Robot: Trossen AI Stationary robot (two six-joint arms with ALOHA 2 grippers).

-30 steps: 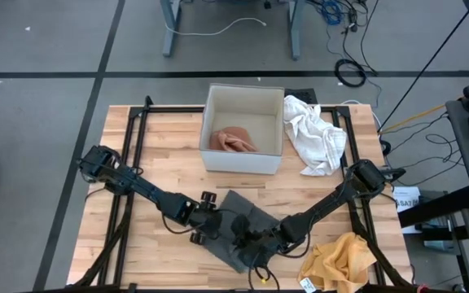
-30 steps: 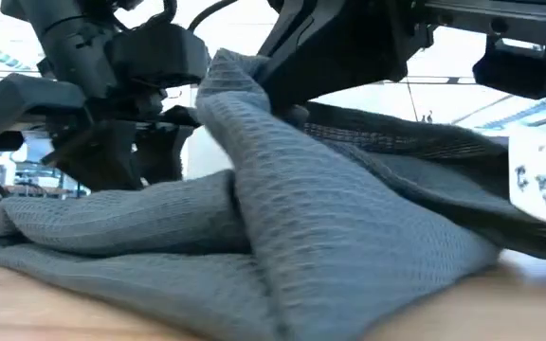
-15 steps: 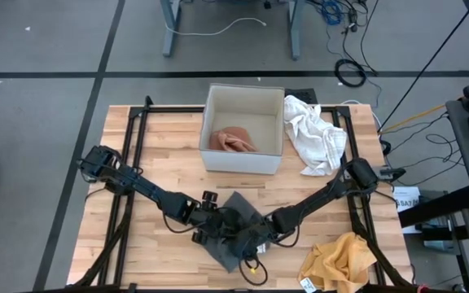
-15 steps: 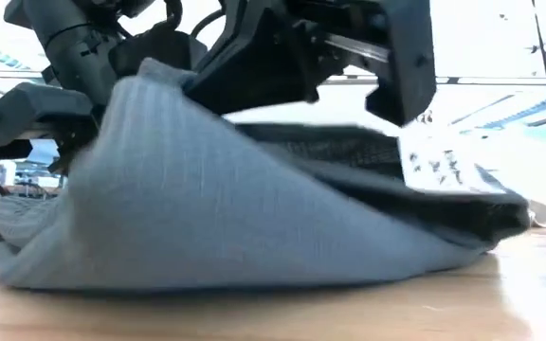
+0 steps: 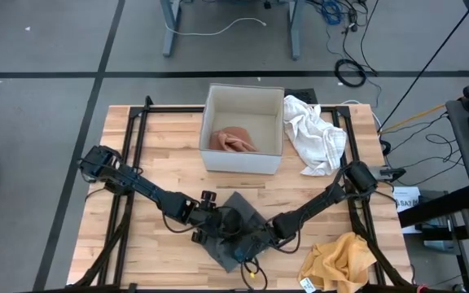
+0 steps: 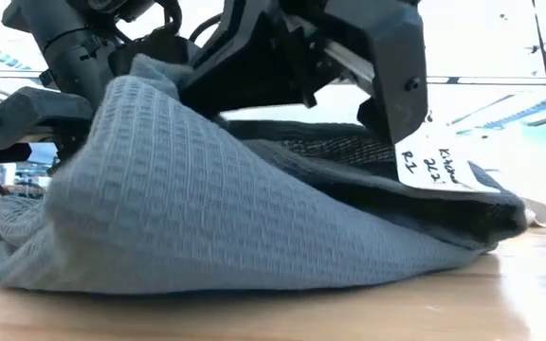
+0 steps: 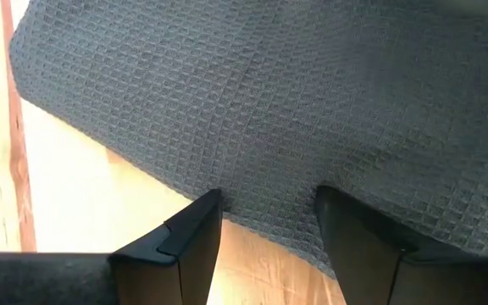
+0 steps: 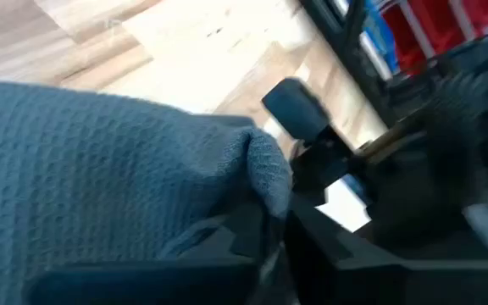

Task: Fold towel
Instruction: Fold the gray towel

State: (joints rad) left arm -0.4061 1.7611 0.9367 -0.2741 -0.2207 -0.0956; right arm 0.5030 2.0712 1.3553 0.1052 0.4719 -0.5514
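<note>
your grey towel [image 5: 233, 232] lies bunched at the near middle of the tabletop [image 5: 169, 155], both tools meeting over it. the right tool [image 5: 255, 238] pinches a raised fold, carried toward the left tool [image 7: 265, 224], which stands released over the towel's edge. the right arm is nearer that fold. the far white box [image 5: 243, 129] holds a pinkish cloth [image 5: 233, 140].

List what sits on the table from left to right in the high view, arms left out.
Grey towel → white box holding a pink cloth → white cloth → yellow cloth.
</note>
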